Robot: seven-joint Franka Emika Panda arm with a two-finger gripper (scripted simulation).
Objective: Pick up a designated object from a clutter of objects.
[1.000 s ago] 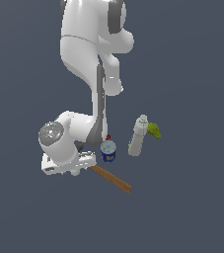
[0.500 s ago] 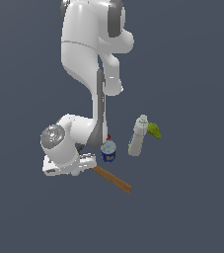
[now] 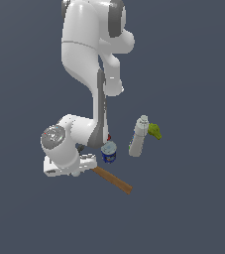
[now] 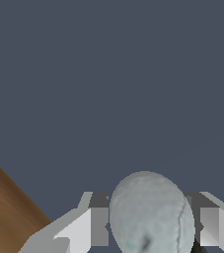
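Arm (image 3: 91, 74): folded low, wrist (image 3: 59, 144) down near the bench. Claw (image 4: 150, 228): fingers (image 4: 79, 230) spread on either side of the ball (image 4: 150, 215), contact unclear.

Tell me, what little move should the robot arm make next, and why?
Probably close the gripper on the white ball. In the wrist view the ball sits between the two fingers, which look spread to either side of it. The hammer handle lies off to one side, apparently clear of the fingers.
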